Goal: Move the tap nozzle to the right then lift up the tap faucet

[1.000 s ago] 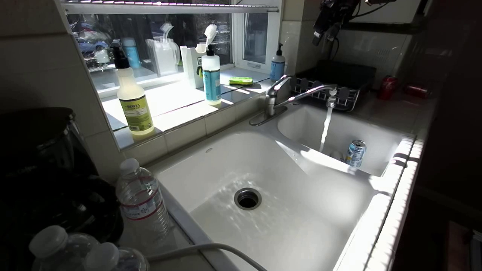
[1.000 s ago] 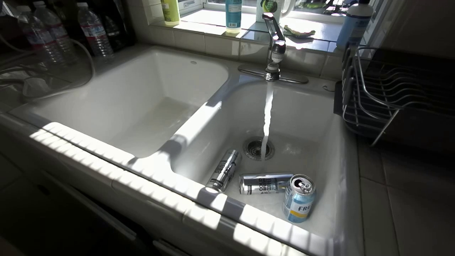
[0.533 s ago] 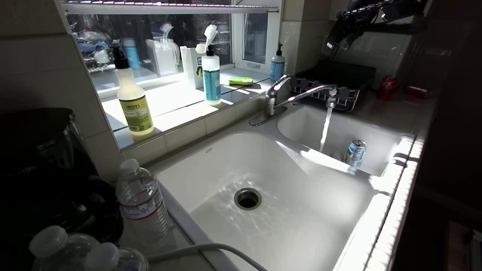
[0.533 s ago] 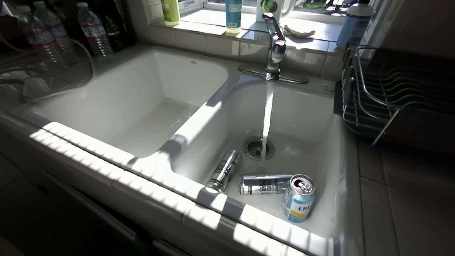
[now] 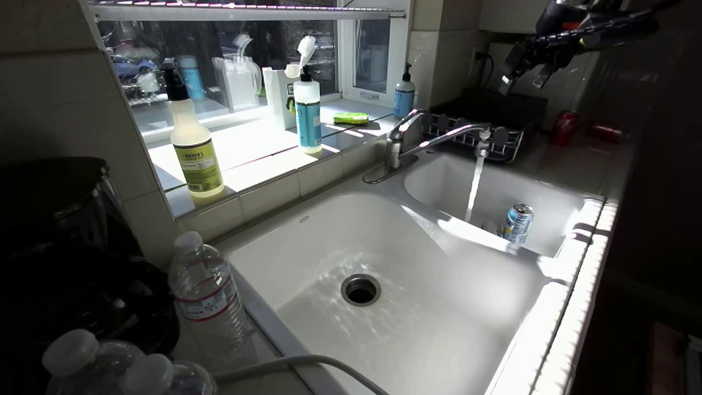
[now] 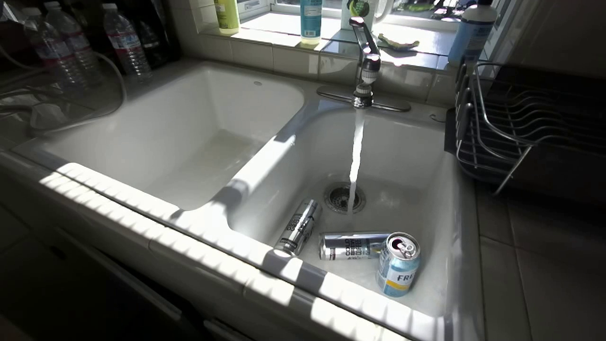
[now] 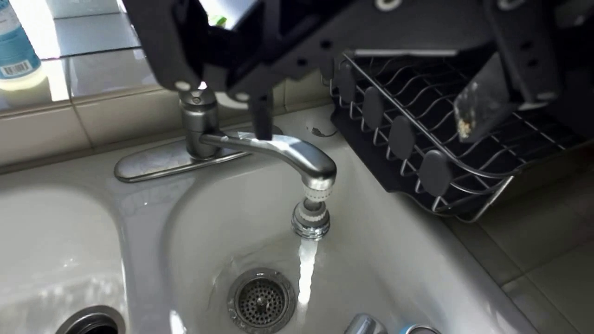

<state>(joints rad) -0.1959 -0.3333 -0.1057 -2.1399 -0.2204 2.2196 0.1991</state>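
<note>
Tool (image 5: 524, 81) high, rack (image 7: 401, 138) nr spout (image 7: 297, 150)

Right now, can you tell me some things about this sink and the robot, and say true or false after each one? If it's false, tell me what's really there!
The tap nozzle hangs over the sink. True.
Nothing is coming out of the tap nozzle. False: water is running from it.
The claw is apart from the tap faucet. True.
Every can in the sink is standing up. False: the blue can stands, but the two silver cans lie on their sides.
The dish rack is beside the sink. True.
The claw is shut tight. False: it is open.
</note>
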